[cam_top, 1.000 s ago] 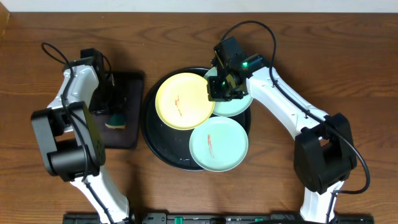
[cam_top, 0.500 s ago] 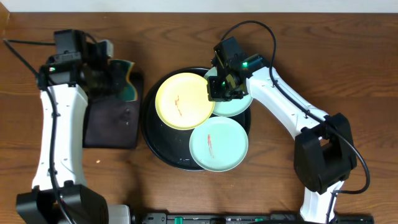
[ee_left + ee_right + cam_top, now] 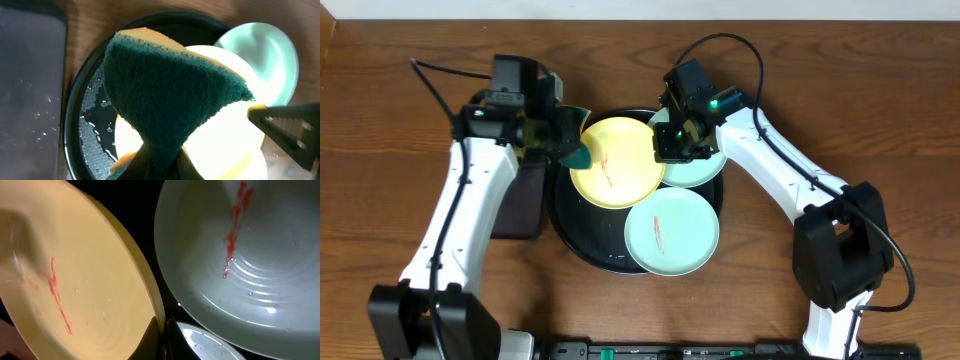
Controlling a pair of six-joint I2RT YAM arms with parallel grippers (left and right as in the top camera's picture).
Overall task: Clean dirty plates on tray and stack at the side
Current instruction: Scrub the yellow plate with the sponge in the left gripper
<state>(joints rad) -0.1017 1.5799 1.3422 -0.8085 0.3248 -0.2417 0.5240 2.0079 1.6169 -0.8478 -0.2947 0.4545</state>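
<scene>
Swinging across from the far left of the overhead view, the left arm has carried the sponge off the small rectangular black tray to the left rim of the pale yellow plate. The right arm has not shifted.

The left fingers are nearly closed, pinching the green and yellow sponge by 1 corner. Its scouring face hangs free over the plate, as the left wrist view shows, though I cannot tell if it touches yet.

At frame centre, the large round black tray holds all 3 plates. The yellow one sits upper left and overlaps the rear blue-green plate. The front blue-green plate lies at lower right. Red smears show on the yellow plate and on the front blue-green one, so none looks clean and nothing is stacked aside.

Right of centre, the right fingers are clamped on the yellow plate's right rim. That grip probably steadies and tilts the plate so the sponge can scrub against it.
</scene>
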